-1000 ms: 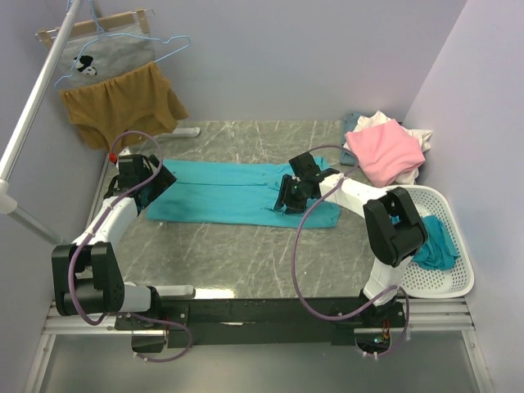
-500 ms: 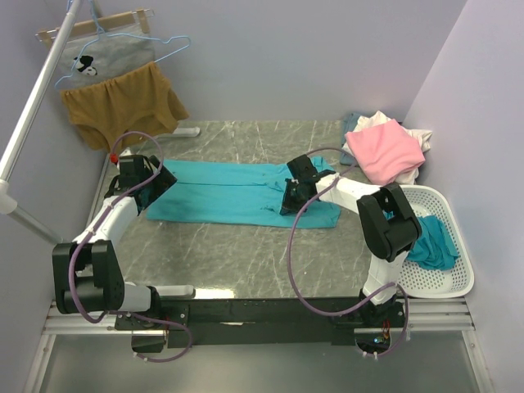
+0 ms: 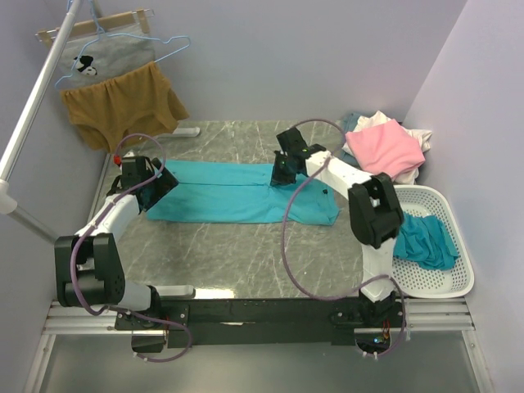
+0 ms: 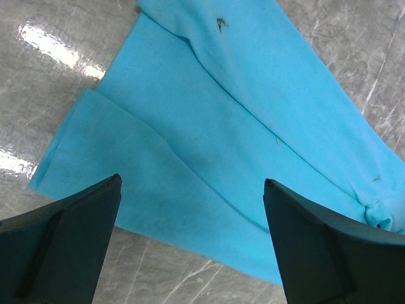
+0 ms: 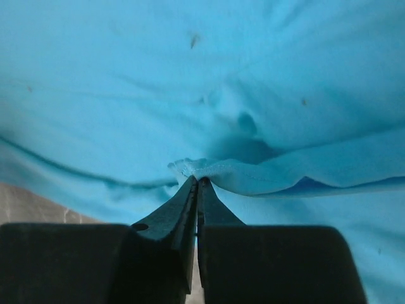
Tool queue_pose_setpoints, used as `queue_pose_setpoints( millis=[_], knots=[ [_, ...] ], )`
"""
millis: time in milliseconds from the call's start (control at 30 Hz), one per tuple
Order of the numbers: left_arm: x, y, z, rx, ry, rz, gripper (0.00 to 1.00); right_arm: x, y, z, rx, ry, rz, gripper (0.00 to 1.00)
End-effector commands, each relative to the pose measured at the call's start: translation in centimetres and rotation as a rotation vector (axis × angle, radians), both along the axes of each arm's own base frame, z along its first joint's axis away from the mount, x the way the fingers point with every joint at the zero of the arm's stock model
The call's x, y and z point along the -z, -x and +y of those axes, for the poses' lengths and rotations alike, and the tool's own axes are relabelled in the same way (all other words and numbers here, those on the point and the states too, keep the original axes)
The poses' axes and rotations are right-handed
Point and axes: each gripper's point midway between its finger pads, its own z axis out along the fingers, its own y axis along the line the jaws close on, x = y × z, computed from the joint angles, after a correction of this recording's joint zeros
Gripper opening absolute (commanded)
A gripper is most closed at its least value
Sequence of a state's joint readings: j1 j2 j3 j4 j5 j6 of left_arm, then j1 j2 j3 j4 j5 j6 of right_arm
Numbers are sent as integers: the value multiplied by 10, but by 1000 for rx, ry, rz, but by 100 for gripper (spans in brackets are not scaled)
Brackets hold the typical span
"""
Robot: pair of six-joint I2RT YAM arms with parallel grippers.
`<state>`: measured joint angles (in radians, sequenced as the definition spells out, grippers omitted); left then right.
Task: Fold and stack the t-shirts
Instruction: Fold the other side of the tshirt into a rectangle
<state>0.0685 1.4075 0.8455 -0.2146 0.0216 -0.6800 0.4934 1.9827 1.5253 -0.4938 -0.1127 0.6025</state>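
Near right: a white basket point(image 3: 458, 286) holds a crumpled teal t-shirt point(image 3: 426, 241), apparently waiting its turn.

Centre: the turquoise t-shirt point(image 3: 221, 196) being folded lies lengthwise across the marbled table point(image 3: 246, 262), flattened so that its edges can be brought over cleanly. The left gripper point(image 4: 191, 182) hovers above the shirt's left end with its jaws spread wide and nothing between them, probably placed to hold down or take that end. The right gripper point(image 5: 197, 180) sits at the shirt's right half, its jaws pressed together on a small ridge of turquoise cloth. This pinch gives it the hold needed to carry the fabric over into a fold.

Far right: a pink t-shirt point(image 3: 385, 151) rests on a white t-shirt point(image 3: 378, 120), which marks the likely stacking place.

Far left: a mustard garment point(image 3: 123, 102) and a grey printed garment point(image 3: 110, 57) hang clear of the work.

Change from one second earlier: the right gripper stood over the shirt's near edge. It has since closed on the cloth and travelled toward the far edge. The left gripper has barely shifted.
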Motion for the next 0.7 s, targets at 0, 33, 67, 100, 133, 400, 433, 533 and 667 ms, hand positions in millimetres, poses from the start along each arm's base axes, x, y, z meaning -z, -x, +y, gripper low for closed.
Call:
queue_pose_setpoints(
  millis=[0,33,67,100,133,400,433,533,667],
  knots=[
    [-5,-4,-5,32,7,-21,99,13,-24,5,-17,70,13,17],
    [-4,-3,-6,35,9,-15,99,14,-28,6,-25,82,9,27],
    [-3,-3,-6,38,10,-12,99,21,-32,5,-25,100,15,36],
    [-3,-2,-6,39,9,-11,100,16,-38,3,-9,118,3,45],
    [-3,-2,-6,40,11,-11,99,17,-42,-5,8,162,-16,49],
    [-13,-6,-10,51,25,-45,99,-21,-29,-66,145,242,-156,63],
    [-16,-8,-10,49,24,-53,99,-28,-27,-72,162,238,-173,63],
    [-26,-17,-15,69,39,-90,99,-17,-22,-95,197,244,-156,64],
    [-46,-41,-32,144,86,-177,99,2,-22,-117,232,255,-103,64]
  ],
)
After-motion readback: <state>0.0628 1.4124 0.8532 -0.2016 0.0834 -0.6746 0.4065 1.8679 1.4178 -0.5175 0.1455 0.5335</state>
